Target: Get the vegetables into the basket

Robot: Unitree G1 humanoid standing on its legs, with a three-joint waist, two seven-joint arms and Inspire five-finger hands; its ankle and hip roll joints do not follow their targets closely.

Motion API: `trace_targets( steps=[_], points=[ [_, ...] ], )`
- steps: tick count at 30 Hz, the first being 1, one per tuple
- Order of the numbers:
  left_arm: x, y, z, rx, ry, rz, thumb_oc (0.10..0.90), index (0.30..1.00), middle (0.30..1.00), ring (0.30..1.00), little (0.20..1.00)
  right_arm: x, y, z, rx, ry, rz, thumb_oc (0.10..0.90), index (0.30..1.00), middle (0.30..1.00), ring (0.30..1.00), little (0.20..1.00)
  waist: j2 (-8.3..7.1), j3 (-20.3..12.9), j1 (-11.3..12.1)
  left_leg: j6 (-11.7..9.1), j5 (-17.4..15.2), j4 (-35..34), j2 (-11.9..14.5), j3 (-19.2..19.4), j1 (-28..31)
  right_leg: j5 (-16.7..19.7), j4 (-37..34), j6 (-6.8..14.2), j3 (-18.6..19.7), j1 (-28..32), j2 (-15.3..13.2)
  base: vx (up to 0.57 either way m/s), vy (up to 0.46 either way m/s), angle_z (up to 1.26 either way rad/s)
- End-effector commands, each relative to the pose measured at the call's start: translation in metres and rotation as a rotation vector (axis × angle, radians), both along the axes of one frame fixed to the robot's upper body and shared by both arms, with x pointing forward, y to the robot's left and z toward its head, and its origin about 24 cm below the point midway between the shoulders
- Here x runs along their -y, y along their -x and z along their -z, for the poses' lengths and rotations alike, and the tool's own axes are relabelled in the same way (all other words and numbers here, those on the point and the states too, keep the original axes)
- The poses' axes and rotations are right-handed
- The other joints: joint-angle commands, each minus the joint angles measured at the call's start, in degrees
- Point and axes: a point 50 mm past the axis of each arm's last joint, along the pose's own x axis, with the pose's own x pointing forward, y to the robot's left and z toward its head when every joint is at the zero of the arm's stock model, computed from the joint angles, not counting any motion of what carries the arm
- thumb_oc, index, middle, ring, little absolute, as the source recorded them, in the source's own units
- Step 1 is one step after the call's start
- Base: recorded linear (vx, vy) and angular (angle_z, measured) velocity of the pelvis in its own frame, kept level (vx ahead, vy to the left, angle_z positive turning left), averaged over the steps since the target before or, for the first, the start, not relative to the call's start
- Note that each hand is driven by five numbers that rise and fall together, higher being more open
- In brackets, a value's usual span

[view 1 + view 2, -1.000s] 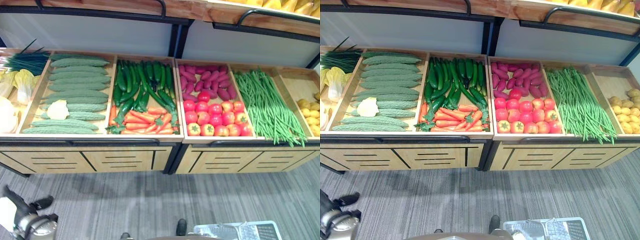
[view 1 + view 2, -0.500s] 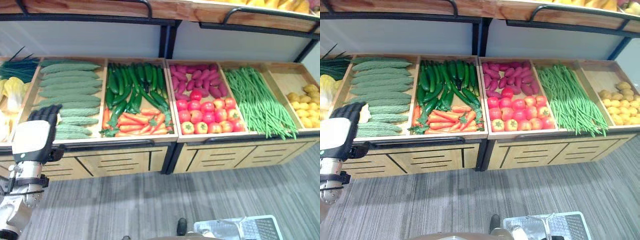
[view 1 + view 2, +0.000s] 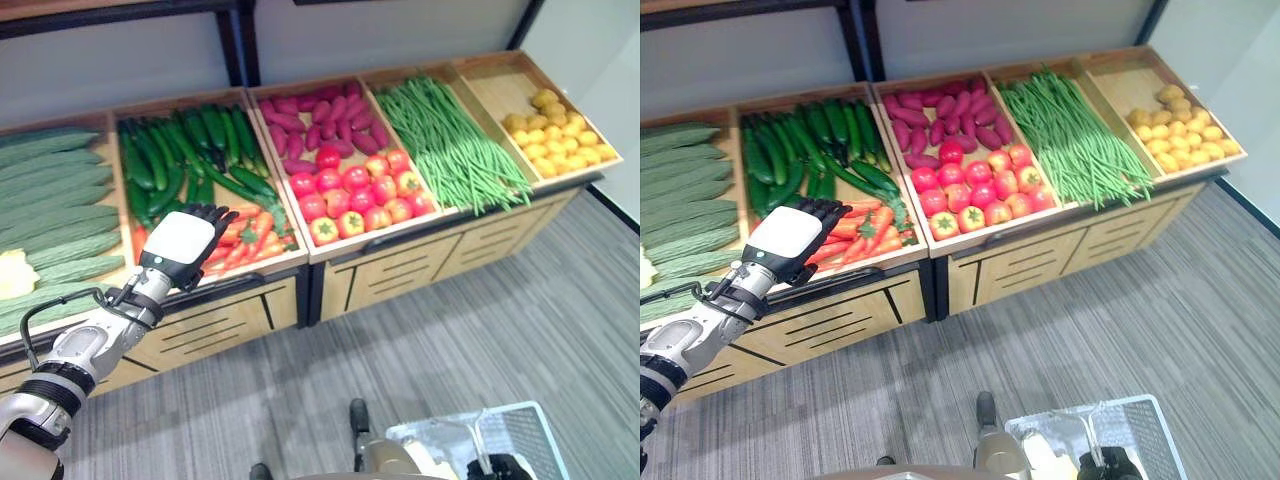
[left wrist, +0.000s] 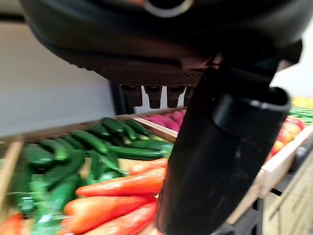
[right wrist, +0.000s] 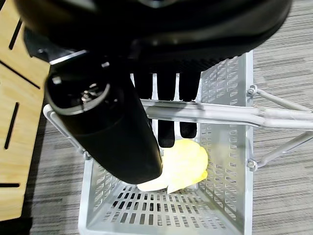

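Note:
My left hand (image 3: 183, 248) hovers open and empty over the orange carrots (image 3: 256, 232) at the front of the second bin. In the left wrist view the carrots (image 4: 117, 188) lie just past its thumb (image 4: 220, 161). Dark green cucumbers (image 3: 180, 160) lie behind the carrots. Low on my right hangs the white plastic basket (image 3: 535, 440), with my right hand (image 5: 112, 127) curled round its handle (image 5: 220, 113). A pale yellow leafy vegetable (image 5: 186, 164) lies inside the basket (image 5: 225, 147).
The wooden stand also holds pale green cucumbers (image 3: 50, 200), purple sweet potatoes (image 3: 320, 125), red tomatoes (image 3: 355, 195), green beans (image 3: 450, 140) and yellow potatoes (image 3: 555, 125). Grey carpet (image 3: 450, 330) runs in front of the stand.
The camera has swung to the right and tilted. My left arm has risen from low at the left and reached forward, from the pale cucumber bin's front to above the carrots.

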Motion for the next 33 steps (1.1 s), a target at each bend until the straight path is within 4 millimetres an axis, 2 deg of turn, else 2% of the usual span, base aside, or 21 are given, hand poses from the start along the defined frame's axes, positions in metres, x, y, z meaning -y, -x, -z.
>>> trace_targets(
  steps=[1,11,14,20,22,23,24,25,29,33],
  points=[
    [-0.022,-0.022,-0.076,0.320,-0.023,-0.107,0.900,1.000,1.000,1.000,1.000,0.027,-0.021,-0.017,0.055,0.116,-0.072,0.400,0.300,0.300,0.300,0.300,-1.22,0.8,1.1,0.0,-0.9,0.2,1.2,-3.2,-1.5,-2.8,1.9,7.3,1.4,1.5,-4.2,-0.02,0.007,-0.17],
    [-0.036,-0.037,-0.102,0.428,-0.034,-0.229,0.900,1.000,1.000,1.000,1.000,0.029,-0.044,-0.024,0.105,0.151,-0.103,0.400,0.300,0.300,0.300,0.300,-1.58,4.1,1.1,-0.2,0.2,0.2,1.8,-2.9,-4.2,-2.5,2.6,7.1,2.1,-2.0,-3.5,-0.01,0.000,-0.03],
    [-0.031,-0.041,-0.110,0.436,-0.044,-0.215,0.900,1.000,1.000,1.000,1.000,0.028,-0.050,-0.025,0.125,0.153,-0.110,0.400,0.300,0.300,0.300,0.300,-1.55,4.8,1.2,-0.3,0.5,0.2,1.8,-3.2,-4.9,-2.5,2.6,7.0,2.0,-2.4,-3.6,0.00,0.000,0.00],
    [-0.035,-0.051,-0.108,0.386,-0.091,-0.258,0.900,1.000,1.000,1.000,1.000,0.025,-0.067,-0.030,0.172,0.154,-0.144,0.400,0.300,0.300,0.300,0.300,-1.43,6.0,0.8,-0.3,1.1,0.2,1.8,-3.4,-6.3,-2.1,2.7,7.1,2.1,-3.8,-3.6,0.00,0.000,0.00],
    [-0.037,-0.055,-0.103,0.351,-0.100,-0.293,0.784,0.838,0.838,0.838,0.838,0.024,-0.071,-0.031,0.181,0.156,-0.154,0.400,0.300,0.300,0.300,0.300,-1.42,6.4,0.7,-0.3,1.2,0.2,1.8,-3.4,-6.6,-1.8,2.7,7.1,2.2,-4.2,-3.6,0.00,0.000,0.00],
    [-0.036,-0.058,-0.100,0.324,-0.112,-0.309,0.596,0.575,0.575,0.575,0.575,0.025,-0.073,-0.032,0.188,0.158,-0.156,0.400,0.300,0.300,0.300,0.300,-1.42,6.6,0.6,-0.3,1.4,0.2,1.8,-3.5,-6.8,-1.7,2.7,7.1,2.3,-4.4,-3.6,0.00,0.000,0.00],
    [-0.035,-0.060,-0.099,0.307,-0.122,-0.309,0.439,0.355,0.355,0.355,0.355,0.025,-0.073,-0.032,0.189,0.159,-0.157,0.400,0.300,0.300,0.300,0.300,-1.41,6.8,0.5,-0.3,1.4,0.2,1.8,-3.5,-6.9,-1.7,2.7,7.0,2.4,-4.6,-3.6,-0.04,0.006,0.01],
    [-0.033,-0.062,-0.097,0.274,-0.150,-0.305,0.400,0.300,0.300,0.300,0.300,0.025,-0.074,-0.033,0.192,0.163,-0.156,0.400,0.300,0.300,0.300,0.300,-1.49,7.1,0.6,-0.3,1.4,0.2,1.8,-3.3,-6.9,-1.7,2.8,7.0,2.4,-4.7,-3.6,-0.04,0.003,0.00],
    [-0.033,-0.062,-0.083,0.230,-0.170,-0.303,0.400,0.300,0.300,0.300,0.300,0.026,-0.072,-0.032,0.189,0.171,-0.158,0.400,0.300,0.300,0.300,0.300,-1.55,7.6,0.5,-0.4,1.3,0.2,1.8,-3.1,-6.5,-1.7,2.8,7.0,2.9,-4.6,-3.5,-0.02,0.005,-0.02],
    [-0.032,-0.062,-0.081,0.233,-0.159,-0.302,0.400,0.300,0.300,0.300,0.300,0.027,-0.067,-0.031,0.174,0.172,-0.149,0.400,0.300,0.300,0.300,0.300,-1.51,7.3,0.5,-0.4,1.1,0.2,1.9,-3.0,-5.9,-1.9,2.8,7.0,2.9,-4.1,-3.5,-0.01,0.004,-0.04]
  ],
)
